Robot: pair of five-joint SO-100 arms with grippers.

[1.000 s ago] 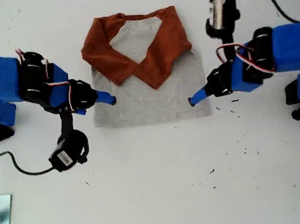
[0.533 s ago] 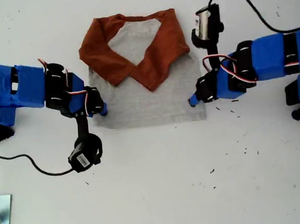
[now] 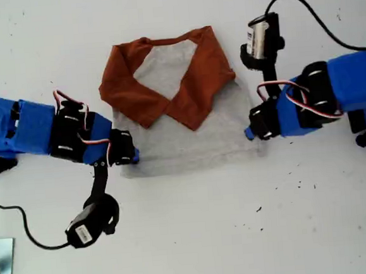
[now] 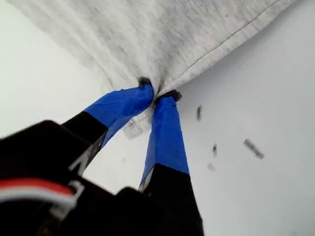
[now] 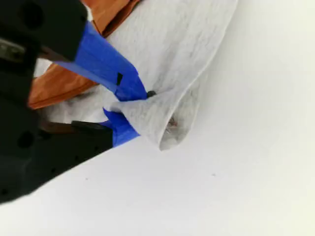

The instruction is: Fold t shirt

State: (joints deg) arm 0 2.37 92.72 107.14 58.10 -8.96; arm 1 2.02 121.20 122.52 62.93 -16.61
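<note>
Exterior view, left to right. The blue second arm comes in from the exterior view's left, at 9 o'clock of the white table (image 3: 197,237). Its second hand (image 3: 132,157) is at the t shirt's (image 3: 189,133) 7 o'clock hem corner. In the second wrist view the second hand (image 5: 135,110) is closed on that grey corner. The cloth is pinched between the blue-taped fingertips (image 5: 129,84) and curls up off the table into a small fold. A black cable (image 3: 25,225) trails off this arm toward 8 o'clock.

The t shirt lies flat on the table, just 12 o'clock of the table's middle, with the neck toward 12 and the hem toward 6. The body is grey. Both rust-orange sleeves (image 3: 132,96) are folded in across the chest, crossing in a V that points to 6 o'clock. No print is showing.

The blue first arm comes in from the exterior view's right, at 3 o'clock. Its first hand (image 3: 251,131) is at the shirt's 4 o'clock hem corner. In the first wrist view the first hand (image 4: 158,91) is closed on the grey hem edge, with the fingertips (image 4: 129,101) meeting and the fabric bunched at the tips. Small dark specks (image 3: 297,184) dot the table near this hand, toward 5 o'clock. A second black cable (image 3: 325,11) runs off at 1 o'clock.
</note>
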